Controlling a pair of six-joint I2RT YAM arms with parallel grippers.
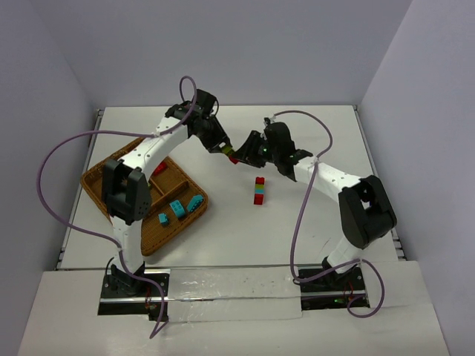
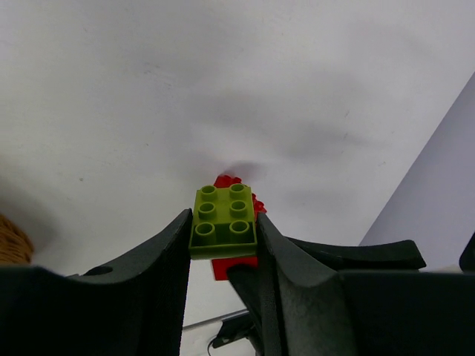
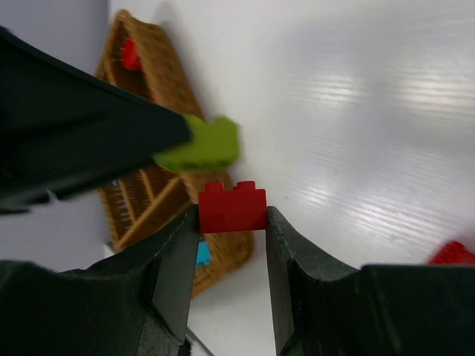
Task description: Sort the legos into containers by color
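At 9 o'clock on the tabletop [image 1: 223, 237] lies the tray [image 1: 148, 246], with three teal bricks [image 1: 177, 208] toward its 4 o'clock end. Near the tabletop's middle, toward 12 o'clock, the left tool [image 2: 223, 230] is clenched on a green brick [image 2: 223, 220]. Facing it, the right tool [image 3: 230, 216] pinches a red brick [image 3: 231, 208], and the right wrist view shows a narrow gap between the two bricks. A stack [image 1: 258, 190] of red, teal and green stands on the tabletop at 6 o'clock from the right tool.

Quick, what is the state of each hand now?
Left hand: closed on the green brick.
Right hand: closed on the red brick.
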